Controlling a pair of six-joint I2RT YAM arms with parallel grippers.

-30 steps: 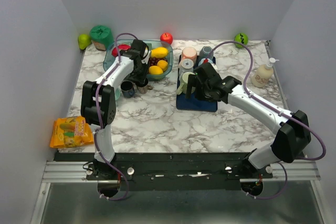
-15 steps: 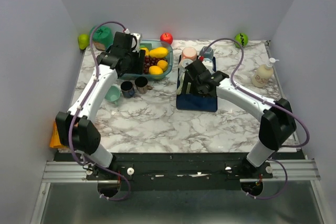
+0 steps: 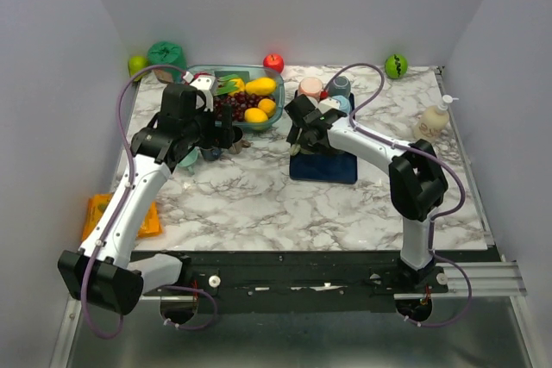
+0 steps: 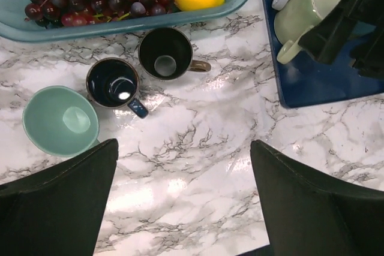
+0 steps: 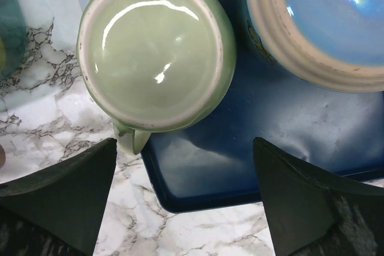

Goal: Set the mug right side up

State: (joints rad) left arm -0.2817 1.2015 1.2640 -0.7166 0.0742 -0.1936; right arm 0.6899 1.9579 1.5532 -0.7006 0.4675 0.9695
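A pale green mug (image 5: pixel 156 49) stands upside down on the blue tray (image 5: pixel 240 148), its base up and its handle (image 5: pixel 132 139) over the tray's left edge. My right gripper (image 5: pixel 186 202) hangs open just above it and touches nothing. Beside it is an upturned blue mug (image 5: pixel 324 16). Left of the tray, a dark brown mug (image 4: pixel 165 53), a dark blue mug (image 4: pixel 113 82) and a teal cup (image 4: pixel 60 119) stand mouth up on the marble. Raised above the bare marble near them, my left gripper (image 4: pixel 183 196) is open and empty.
A teal bin (image 3: pixel 259 71) of grapes and lemons sits behind the upright mugs. More upturned mugs, one of them pink (image 3: pixel 310 88), fill the back of the tray. A soap bottle (image 3: pixel 431 122) stands at the right, a snack bag (image 3: pixel 108 213) at the near left.
My left gripper opened wide and drew back and up from the dark mugs. The right gripper slid left and farther back over the green mug.
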